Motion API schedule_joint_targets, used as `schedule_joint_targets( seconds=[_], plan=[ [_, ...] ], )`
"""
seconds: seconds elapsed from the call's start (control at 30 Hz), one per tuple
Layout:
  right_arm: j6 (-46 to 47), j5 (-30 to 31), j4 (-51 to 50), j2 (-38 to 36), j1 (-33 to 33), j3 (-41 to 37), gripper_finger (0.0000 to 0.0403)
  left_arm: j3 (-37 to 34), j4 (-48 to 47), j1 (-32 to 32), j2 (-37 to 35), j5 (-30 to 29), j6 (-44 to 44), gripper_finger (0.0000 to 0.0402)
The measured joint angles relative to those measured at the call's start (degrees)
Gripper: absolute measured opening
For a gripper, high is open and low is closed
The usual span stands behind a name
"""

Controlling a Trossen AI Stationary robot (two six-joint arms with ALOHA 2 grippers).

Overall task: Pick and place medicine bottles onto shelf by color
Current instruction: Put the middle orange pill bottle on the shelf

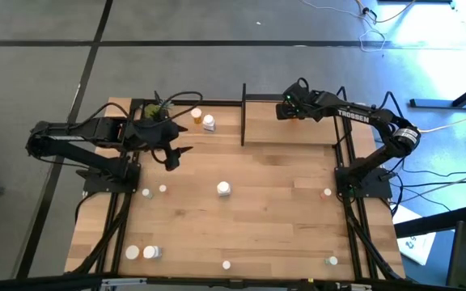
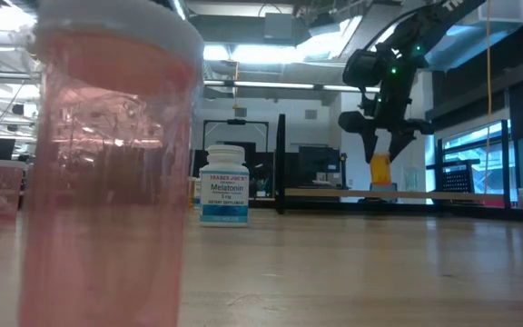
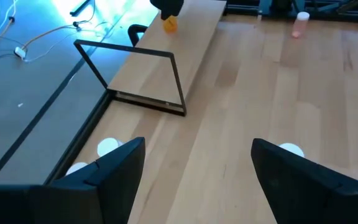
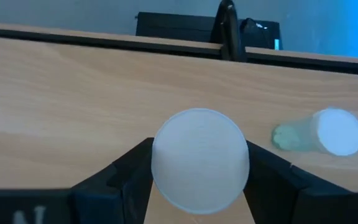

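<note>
The shelf (image 1: 290, 129) is a light wooden board with black posts at the table's far right. My right gripper (image 2: 382, 145) hangs over it, shut on an orange medicine bottle (image 2: 381, 170) with a white cap (image 4: 199, 160). A pale green bottle (image 4: 319, 134) stands upright on the shelf board beside it. My left gripper (image 1: 173, 158) hovers open above the table's far left with nothing between its fingers (image 3: 107, 174). More medicine bottles stand scattered on the tabletop, among them a white one (image 1: 224, 189) at the middle. My right gripper pinches the orange bottle at its white-capped top (image 4: 199, 160) between its two fingers, one on each side. The fingers come from above, slanting down. The bottle hangs upright below them over the shelf board (image 2: 443, 193); whether its base touches the board I cannot tell.
A potted plant (image 1: 154, 111), an orange bottle (image 1: 196, 115) and a white one (image 1: 209, 124) stand at the far left. Small bottles sit near the left edge (image 1: 146, 192), right edge (image 1: 327, 192) and near edge (image 1: 152, 252). A pink bottle (image 2: 107, 163) stands right before the low camera.
</note>
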Motion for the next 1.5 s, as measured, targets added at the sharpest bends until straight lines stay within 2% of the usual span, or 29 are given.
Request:
schedule_joint_targets(
  seconds=[0.6,0.8,1.13,1.5],
  plan=[
    [1.60,-1.25,-0.01,0.00,-1.19,0.01,0.0211,-0.01,0.16,-0.04,-0.01,-0.04,0.00,0.0289],
    [3.03,-1.35,-0.25,0.00,-1.40,0.02,0.0211,0.00,5.63,-0.04,0.00,-5.57,0.64,0.0289],
    [3.15,-1.39,-0.23,0.00,-1.44,0.06,0.0212,0.02,6.73,-0.04,0.00,-5.99,1.73,0.0289],
    [4.26,-1.39,-0.21,0.00,-1.44,0.07,0.0247,0.02,6.73,-0.04,0.00,-5.98,1.75,0.0289]
  ],
)
